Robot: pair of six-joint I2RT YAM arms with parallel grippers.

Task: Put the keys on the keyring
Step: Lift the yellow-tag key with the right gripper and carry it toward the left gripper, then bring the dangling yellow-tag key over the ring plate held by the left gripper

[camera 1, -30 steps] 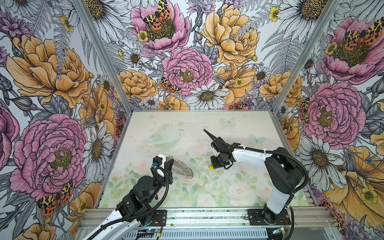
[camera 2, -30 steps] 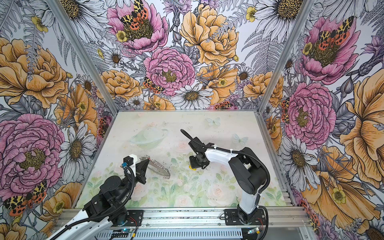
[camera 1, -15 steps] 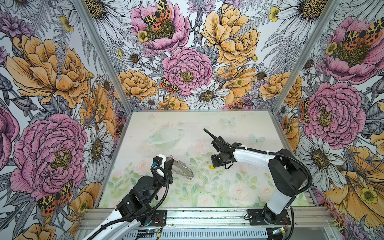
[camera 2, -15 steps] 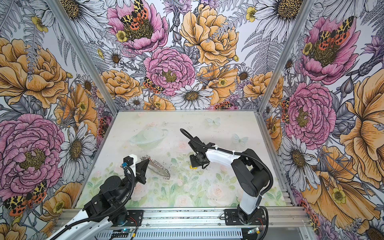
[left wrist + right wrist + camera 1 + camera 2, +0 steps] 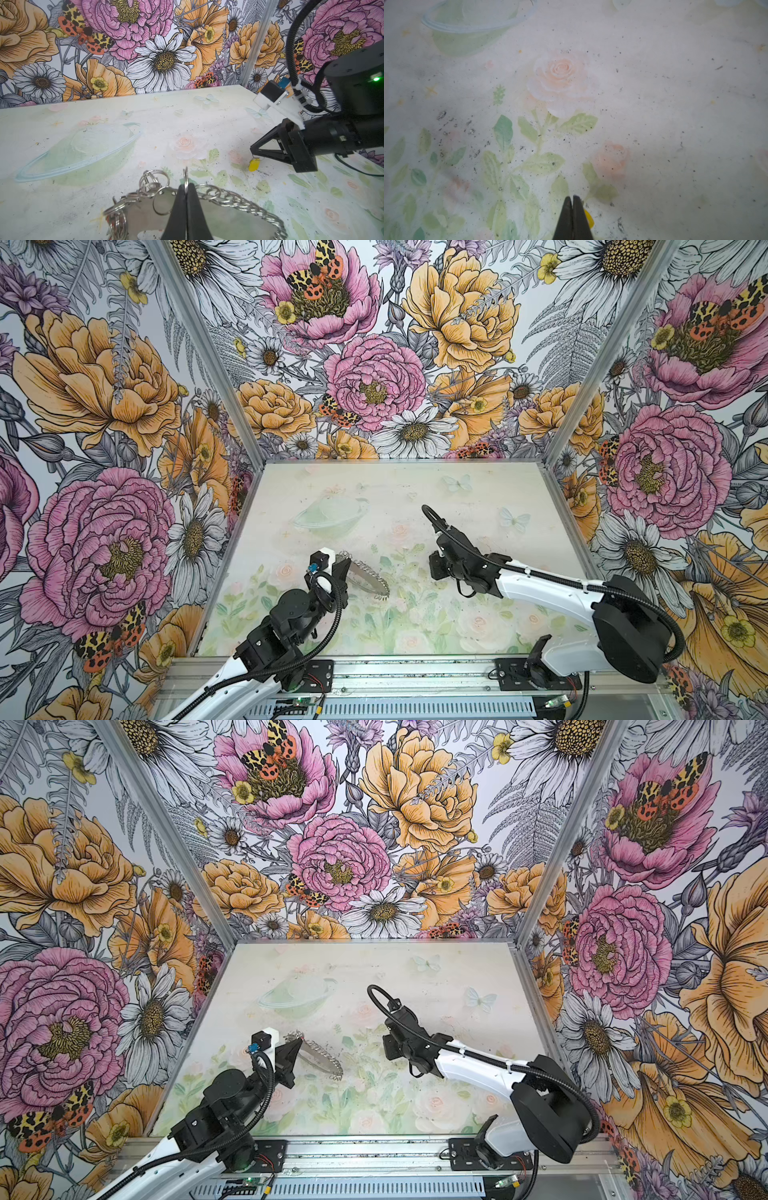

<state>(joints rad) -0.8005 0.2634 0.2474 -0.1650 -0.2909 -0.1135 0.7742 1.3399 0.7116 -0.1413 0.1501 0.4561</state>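
Observation:
The keyring [image 5: 228, 216], a flat grey hoop fringed with small split rings, hangs tilted above the mat left of centre in both top views [image 5: 368, 578] [image 5: 324, 1058]. My left gripper [image 5: 186, 186] [image 5: 344, 566] is shut on one split ring at its edge, which stands edge-on between the fingertips. To its right, my right gripper [image 5: 252, 152] [image 5: 572, 197] [image 5: 434, 574] is shut low over the mat. A yellow tag [image 5: 254, 164] [image 5: 589, 220] of one of the keys dangles just under its tips, gripped by its thin wire ring. The key's metal blade is hidden.
The mat [image 5: 415, 622] is pale with printed roses and a faint ringed-planet print [image 5: 328, 514], and it is speckled with dark specks. Flowered walls on aluminium posts [image 5: 582, 406] close in three sides. The arms' mounting rail [image 5: 415, 672] runs along the front edge.
My right gripper has closed the last bit round the yellow-tagged key, and its arm has lifted and turned it, the elbow swinging well out to the right. The yellow tag no longer shows in the top views. My left gripper still holds the keyring.

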